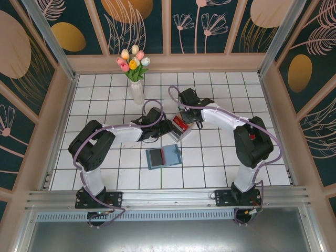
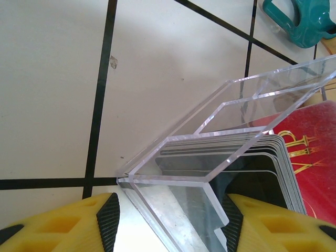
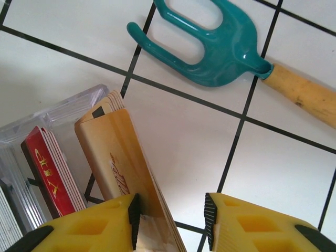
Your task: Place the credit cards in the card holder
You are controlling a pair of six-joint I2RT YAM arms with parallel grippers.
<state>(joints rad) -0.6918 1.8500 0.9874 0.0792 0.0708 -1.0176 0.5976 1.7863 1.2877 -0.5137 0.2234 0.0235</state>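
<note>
The credit cards stand on edge in a clear plastic tray (image 1: 182, 126): a yellow stack (image 3: 118, 157), red ones (image 3: 50, 178) and grey ones (image 2: 226, 152). My right gripper (image 3: 171, 210) is open around the yellow stack. Its left pad touches the stack, while its right pad stands well apart over bare tile. My left gripper (image 2: 169, 210) is part open at the tray's left end (image 2: 173, 184), with its right pad at the tray wall and its left pad clear over bare tile. The card holder (image 1: 163, 156) lies open and flat on the tiles, nearer the arm bases, with neither gripper on it.
A teal hand fork (image 3: 210, 47) with a wooden handle (image 3: 304, 94) lies just beyond the tray. A white vase of tulips (image 1: 136, 86) stands at the back left. Both arms (image 1: 126, 131) meet over the table's middle.
</note>
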